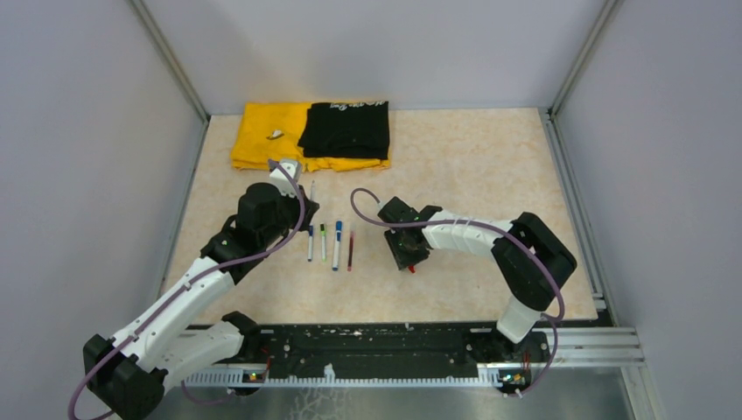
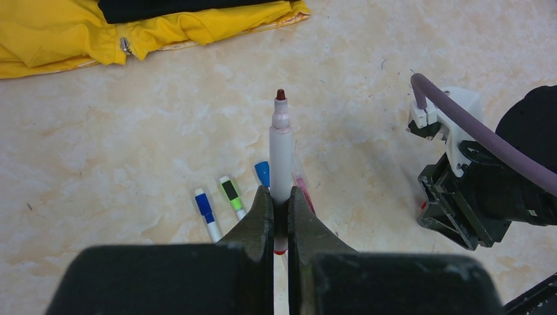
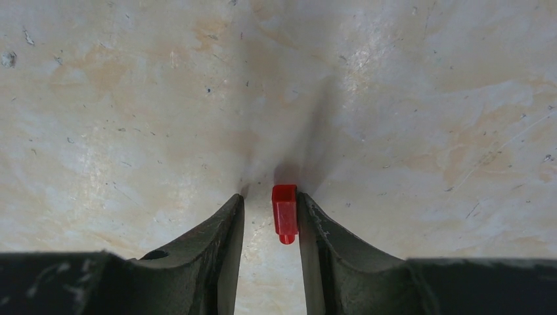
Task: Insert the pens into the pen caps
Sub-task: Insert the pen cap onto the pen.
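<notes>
Left wrist view: left gripper (image 2: 280,197) clamped shut on white pen (image 2: 281,141), red tip pointing to 12 o'clock. Right wrist view: right gripper (image 3: 270,197) jaws stood apart; red cap (image 3: 284,211) sat on table (image 3: 427,98) between them, touching 3 o'clock finger, gap at 9 o'clock side. Top external view: four other pens (image 1: 337,245) lay in row at 9 o'clock from right gripper.

Overhead view looks down from behind; left wrist view slants across the table (image 3: 394,98), right looks nearly straight down; overhead and left share pens (image 1: 337,249)
</notes>
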